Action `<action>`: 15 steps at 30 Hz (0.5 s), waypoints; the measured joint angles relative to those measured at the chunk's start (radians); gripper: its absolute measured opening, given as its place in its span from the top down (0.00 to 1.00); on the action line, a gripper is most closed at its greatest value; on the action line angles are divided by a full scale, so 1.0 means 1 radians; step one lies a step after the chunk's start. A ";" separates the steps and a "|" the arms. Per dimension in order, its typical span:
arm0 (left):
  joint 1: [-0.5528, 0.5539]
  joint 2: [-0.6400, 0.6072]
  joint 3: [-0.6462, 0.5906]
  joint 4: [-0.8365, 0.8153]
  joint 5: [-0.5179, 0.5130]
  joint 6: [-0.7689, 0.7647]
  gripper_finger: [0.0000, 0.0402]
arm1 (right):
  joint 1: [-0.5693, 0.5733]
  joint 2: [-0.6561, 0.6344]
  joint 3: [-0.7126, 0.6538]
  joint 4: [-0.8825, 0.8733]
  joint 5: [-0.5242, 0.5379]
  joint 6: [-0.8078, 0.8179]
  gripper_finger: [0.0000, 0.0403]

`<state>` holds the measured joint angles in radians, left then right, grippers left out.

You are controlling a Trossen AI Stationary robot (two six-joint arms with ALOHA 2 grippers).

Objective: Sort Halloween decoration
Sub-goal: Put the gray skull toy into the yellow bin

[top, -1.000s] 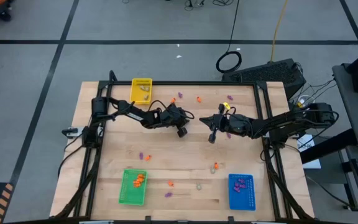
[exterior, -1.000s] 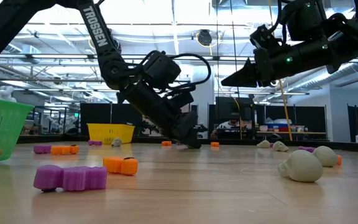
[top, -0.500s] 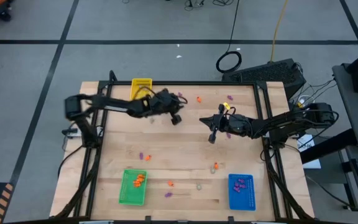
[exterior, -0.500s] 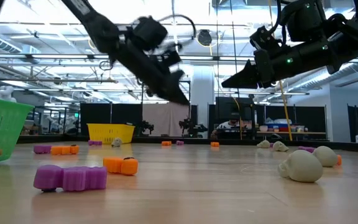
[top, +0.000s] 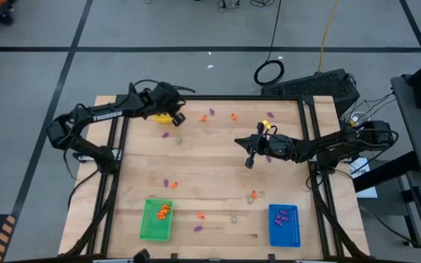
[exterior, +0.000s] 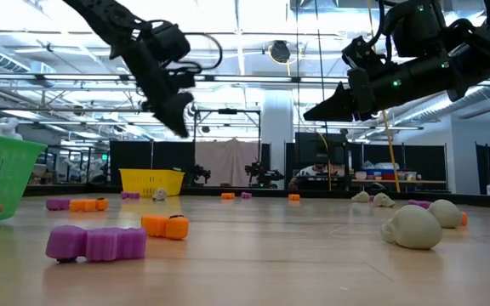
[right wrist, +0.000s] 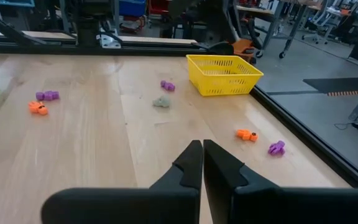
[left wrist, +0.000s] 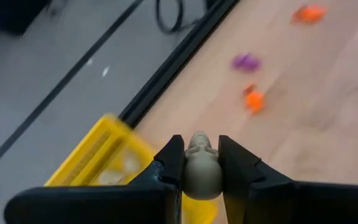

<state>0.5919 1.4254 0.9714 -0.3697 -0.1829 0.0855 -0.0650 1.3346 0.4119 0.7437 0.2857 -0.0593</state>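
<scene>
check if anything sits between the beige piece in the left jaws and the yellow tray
Nothing visible does. The left gripper holds the beige trinket in the air right by the yellow tray, with only open space between them.

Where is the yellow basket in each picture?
High view: yellow basket at the table's far edge, mostly hidden under the left gripper.
Low view: far back, left of middle.
Left wrist view: below the fingers, which hold a beige skull.
Right wrist view: upper right.
Shared landmark: the basket itself.
</scene>
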 joint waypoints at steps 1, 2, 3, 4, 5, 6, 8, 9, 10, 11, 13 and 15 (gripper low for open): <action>0.019 0.001 0.000 -0.021 -0.003 0.001 0.86 | 0.000 0.000 0.000 0.000 0.000 0.000 1.00; 0.037 0.001 -0.004 -0.030 -0.004 0.002 0.86 | 0.000 0.000 0.000 0.000 0.000 0.002 1.00; 0.053 0.001 -0.012 -0.027 -0.004 0.007 0.86 | 0.000 0.000 0.000 0.000 0.000 0.005 1.00; 0.068 0.000 -0.022 -0.019 -0.005 0.011 0.86 | 0.000 0.000 0.000 -0.001 0.000 0.010 1.00; 0.082 0.000 -0.035 -0.013 -0.005 0.020 0.86 | 0.000 0.000 0.000 -0.006 0.000 0.013 1.00; 0.097 0.000 -0.048 -0.011 -0.005 0.026 0.86 | 0.000 0.000 0.000 -0.012 0.000 0.017 1.00; 0.123 0.001 -0.070 -0.002 -0.005 0.029 0.86 | 0.000 0.000 0.000 -0.027 0.000 0.021 1.00; 0.135 0.001 -0.081 0.013 -0.005 0.033 0.86 | 0.000 0.000 0.000 -0.031 0.000 0.022 1.00; 0.146 0.001 -0.093 0.027 -0.004 0.035 0.86 | 0.000 0.000 0.000 -0.031 0.000 0.022 1.00; 0.158 0.001 -0.103 0.030 0.003 0.037 0.86 | 0.000 0.000 0.000 -0.031 0.000 0.022 1.00; 0.181 0.001 -0.117 0.028 0.030 0.037 0.86 | 0.000 0.000 0.000 -0.030 0.000 0.022 1.00; 0.201 0.001 -0.121 0.032 0.045 0.041 0.86 | 0.000 0.000 0.000 -0.026 0.000 0.022 1.00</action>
<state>0.7927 1.4261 0.8505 -0.3381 -0.1383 0.1266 -0.0650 1.3346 0.4118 0.7172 0.2859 -0.0376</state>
